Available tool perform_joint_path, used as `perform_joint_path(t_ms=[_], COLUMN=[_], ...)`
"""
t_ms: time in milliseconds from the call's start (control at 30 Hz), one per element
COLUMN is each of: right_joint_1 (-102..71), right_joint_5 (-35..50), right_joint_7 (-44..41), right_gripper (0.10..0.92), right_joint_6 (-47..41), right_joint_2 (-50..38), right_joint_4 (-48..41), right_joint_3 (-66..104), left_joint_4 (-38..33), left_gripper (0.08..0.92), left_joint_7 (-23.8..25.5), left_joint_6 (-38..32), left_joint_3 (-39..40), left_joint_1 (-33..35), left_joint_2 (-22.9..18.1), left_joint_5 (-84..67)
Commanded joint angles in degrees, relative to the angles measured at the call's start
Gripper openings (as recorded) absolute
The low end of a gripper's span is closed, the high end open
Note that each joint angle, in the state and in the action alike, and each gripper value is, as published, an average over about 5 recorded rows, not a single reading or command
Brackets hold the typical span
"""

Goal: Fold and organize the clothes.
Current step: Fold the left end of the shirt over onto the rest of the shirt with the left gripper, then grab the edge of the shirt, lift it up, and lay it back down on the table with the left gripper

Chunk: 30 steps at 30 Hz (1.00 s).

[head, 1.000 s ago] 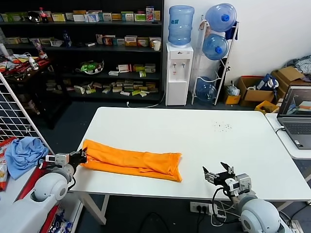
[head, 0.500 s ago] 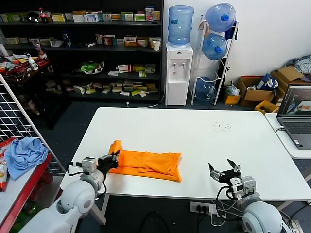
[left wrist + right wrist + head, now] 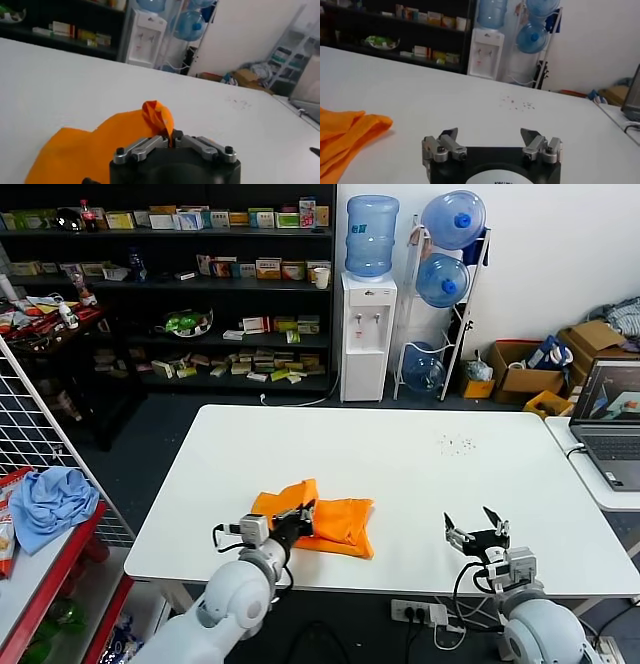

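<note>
Fingers (image 3: 150,145) of the left gripper (image 3: 296,517) are pinched tight on a raised fold of the orange T-shirt (image 3: 335,519). Since a second ago that gripper has carried the shirt's left end rightward, so the long strip is now doubled into a short bundle near the table's (image 3: 400,454) front edge, left of centre. Bare white tabletop lies on the far side and to the left. Well apart on the right, the right gripper (image 3: 477,533) waits near the front edge with its fingers spread wide, holding nothing.
</note>
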Motion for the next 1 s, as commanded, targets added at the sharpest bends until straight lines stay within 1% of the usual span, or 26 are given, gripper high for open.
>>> perform_joint_path(t_ms=[33,100,167,300,433,500,600,667,767,867,933,1000], right_joint_1=[0.49,0.85,1.18,1.99,2.91,3.22,3.47,3.57,3.87,4.32,4.58,4.79], right_joint_5=[-0.32,0.02,0.28,0.77,0.97,0.97,0.94,0.86,0.64,0.43,0.32,0.24], right_joint_7=[0.0,0.07,0.13,0.21,0.24,0.18,-0.11,-0.49,-1.13,-1.46,-1.55,-1.64], right_gripper=[0.823,0.823,0.823,0.823,0.823,0.823,0.823,0.823,0.823,0.823,0.823,0.823], right_joint_6=[0.66,0.47,0.32,0.02,-0.11,-0.13,-0.13,-0.05,0.27,0.53,0.57,0.53], right_joint_2=[0.34,0.29,0.23,0.13,0.13,0.11,0.05,0.02,0.1,0.26,0.34,0.38], right_joint_4=[-1.03,-1.14,-1.25,-1.38,-1.6,-1.75,-1.94,-2.17,-2.81,-3.52,-3.85,-4.01], right_joint_3=[0.34,0.13,-0.13,-0.77,-1.42,-1.78,-2.19,-2.39,-2.85,-3.49,-3.9,-4.23], left_joint_4=[4.39,4.66,4.89,4.26,2.08,0.89,-0.37,-0.54,0.15,2.38,4.62,7.31], left_gripper=[0.125,0.138,0.176,0.29,0.412,0.464,0.55,0.611,0.698,0.777,0.808,0.818], left_joint_7=[2.22,2.95,3.48,4.06,4.39,4.75,6.07,7.26,8.85,10.29,11.54,13.42], left_joint_6=[-1.05,-2.43,-3.75,-8.17,-12.97,-13.2,-11.7,-9.72,-6.05,-2.88,-1.5,-0.4], left_joint_3=[3.86,4.14,4.08,3.28,1.01,-0.61,-2.65,-3.7,-5.47,-7.39,-8.43,-9.35], left_joint_1=[-1.15,-0.84,-0.61,0.02,1.31,1.93,2.82,3.48,4.19,3.81,3.04,2.09], left_joint_2=[-9.57,-9.93,-10.24,-9.74,-7.47,-4.62,2.17,7.04,12.9,16.25,16.95,16.8], left_joint_5=[2.34,2.37,2.23,0.04,-2.31,-2.39,-1.42,-0.74,-0.91,-2.5,-3.76,-4.79])
